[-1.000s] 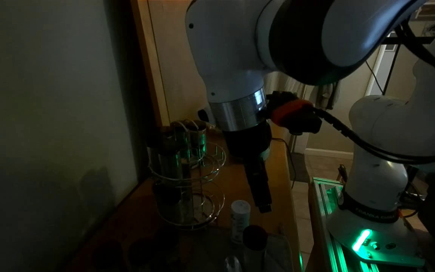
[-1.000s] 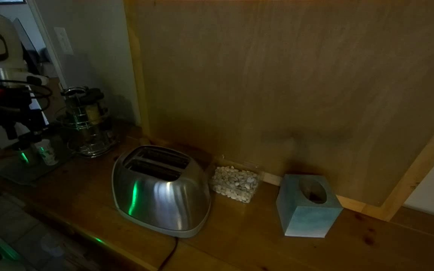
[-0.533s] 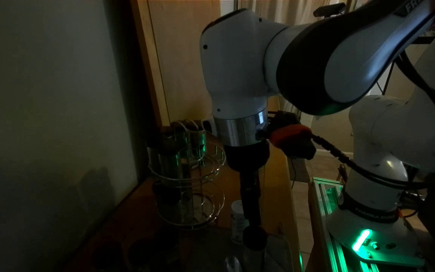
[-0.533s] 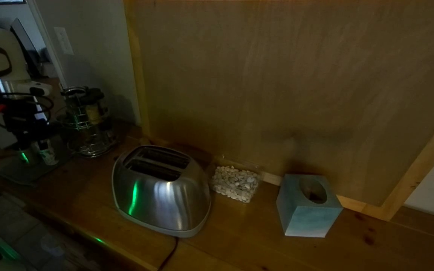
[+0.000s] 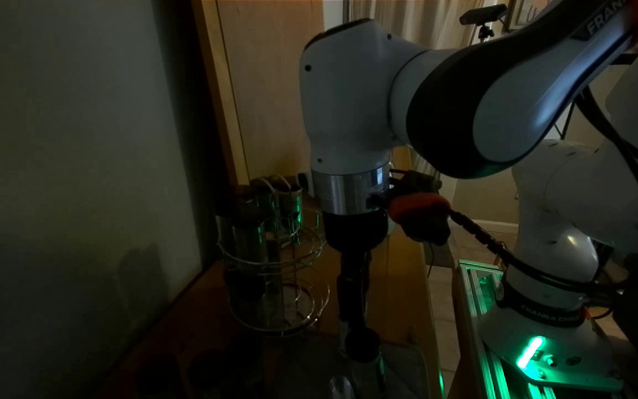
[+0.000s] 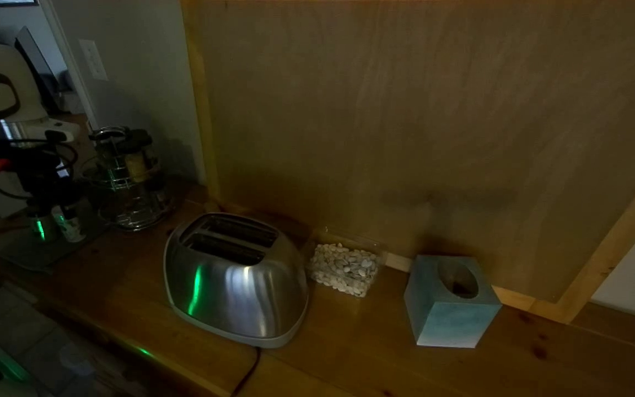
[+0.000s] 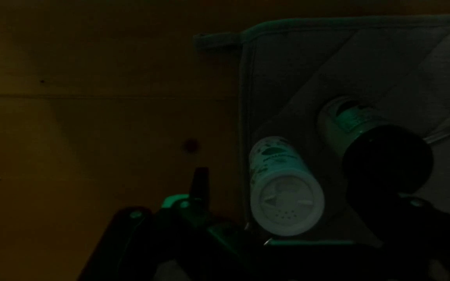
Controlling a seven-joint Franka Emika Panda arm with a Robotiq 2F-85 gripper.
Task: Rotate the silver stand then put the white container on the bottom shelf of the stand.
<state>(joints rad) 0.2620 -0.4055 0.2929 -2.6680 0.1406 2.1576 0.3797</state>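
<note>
The white container [image 7: 287, 203] stands upright on a grey cloth mat. It shows in an exterior view [image 6: 73, 230], but is mostly hidden behind the finger in an exterior view [image 5: 343, 336]. My gripper [image 7: 279, 185] is open and low, with one finger on each side of the container. The right finger in the wrist view is between it and a dark-lidded jar [image 7: 389, 158], overlapping the lid. The silver stand [image 5: 274, 264] is a tiered wire rack with several jars, beside the gripper [image 5: 353, 310]. Its bottom shelf [image 5: 281, 333] holds dark jars on the wall side. The stand also shows in an exterior view [image 6: 112, 182].
The grey mat [image 7: 307, 66] lies under the container and jar. A clear object [image 5: 342, 387] lies near the jar. The wall [image 5: 103, 166] is behind the stand. A toaster [image 6: 235, 286], a box of pebbles [image 6: 345, 267] and a tissue box [image 6: 452, 309] stand farther along the counter.
My gripper has come down around the white container, moving slightly toward the stand. The dark-lidded jar has shifted slightly toward the container. The stand has not moved.
</note>
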